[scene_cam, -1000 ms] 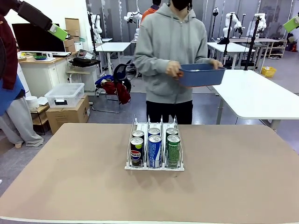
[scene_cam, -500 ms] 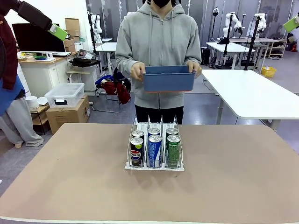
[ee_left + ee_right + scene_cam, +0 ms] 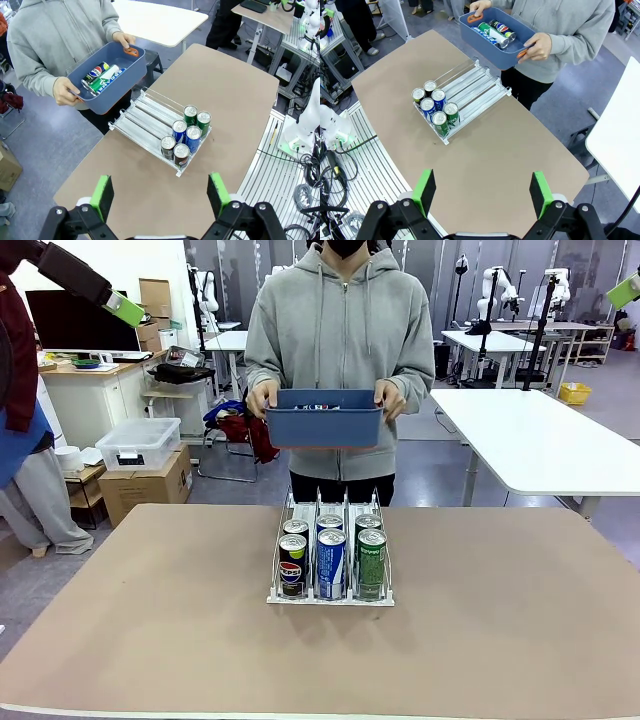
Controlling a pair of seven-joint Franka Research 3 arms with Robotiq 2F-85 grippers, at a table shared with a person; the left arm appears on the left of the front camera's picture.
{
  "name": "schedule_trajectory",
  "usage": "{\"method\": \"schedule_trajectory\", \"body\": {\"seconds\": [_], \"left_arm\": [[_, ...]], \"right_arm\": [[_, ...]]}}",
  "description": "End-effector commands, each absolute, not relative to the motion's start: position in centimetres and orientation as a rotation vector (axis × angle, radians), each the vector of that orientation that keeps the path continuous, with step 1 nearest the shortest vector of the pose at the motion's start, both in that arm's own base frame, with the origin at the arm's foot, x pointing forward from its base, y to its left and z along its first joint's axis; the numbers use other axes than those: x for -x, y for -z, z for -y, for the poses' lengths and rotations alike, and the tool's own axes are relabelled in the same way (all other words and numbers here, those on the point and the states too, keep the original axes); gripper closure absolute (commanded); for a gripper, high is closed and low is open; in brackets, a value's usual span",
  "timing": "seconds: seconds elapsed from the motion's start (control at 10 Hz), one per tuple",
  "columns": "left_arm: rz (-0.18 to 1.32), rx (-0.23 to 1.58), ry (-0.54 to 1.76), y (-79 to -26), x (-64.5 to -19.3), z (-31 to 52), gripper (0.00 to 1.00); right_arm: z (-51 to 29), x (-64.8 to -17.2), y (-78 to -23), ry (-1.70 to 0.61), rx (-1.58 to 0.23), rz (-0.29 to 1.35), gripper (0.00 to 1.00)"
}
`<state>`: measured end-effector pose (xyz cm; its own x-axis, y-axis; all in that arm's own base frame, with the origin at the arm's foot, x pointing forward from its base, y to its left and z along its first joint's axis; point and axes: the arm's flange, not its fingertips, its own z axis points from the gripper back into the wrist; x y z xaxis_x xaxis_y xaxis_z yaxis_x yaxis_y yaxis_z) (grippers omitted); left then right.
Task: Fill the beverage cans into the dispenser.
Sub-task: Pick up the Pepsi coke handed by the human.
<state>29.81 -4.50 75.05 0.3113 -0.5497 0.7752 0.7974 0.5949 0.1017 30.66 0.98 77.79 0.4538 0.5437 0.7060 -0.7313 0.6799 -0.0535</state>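
The clear dispenser [image 3: 283, 595] stands mid-table with several beverage cans upright at its near end: a black one [image 3: 292, 565], a blue-and-white one [image 3: 331, 564] and a green one [image 3: 371, 562] in front, with more behind. From above, the dispenser [image 3: 148, 119] [image 3: 472, 86] has bare lanes toward the person. At the far edge the person holds a dark blue tub [image 3: 324, 420] in both hands, with more cans [image 3: 102, 77] [image 3: 493, 31] lying in it. My left gripper [image 3: 160, 194] and right gripper [image 3: 482, 191] hang high above the table, both open with nothing in them.
The brown table [image 3: 150, 620] has broad bare room on both sides of the dispenser. A white table [image 3: 545, 440] stands behind on the right. Boxes and a clear bin [image 3: 138, 443] sit on the floor at back left, where another person stands at the picture's edge.
The person has turned from the white table on the right and brought the blue tub in front of them, lower and closer to the dispenser. My arms have not moved.
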Motion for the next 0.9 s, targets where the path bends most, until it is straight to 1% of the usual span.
{"method": "schedule_trajectory", "body": {"seconds": [0.0,0.8], "left_arm": [[0.873,0.324,0.899,-74.95,-29.7,4.37,0.0],[0.873,0.324,0.899,-74.95,-29.7,4.37,0.0]], "right_arm": [[-1.02,-30.61,-77.8,-0.802,-0.275,0.762,0.0],[-1.02,-30.61,-77.8,-0.802,-0.275,0.762,0.0]]}}
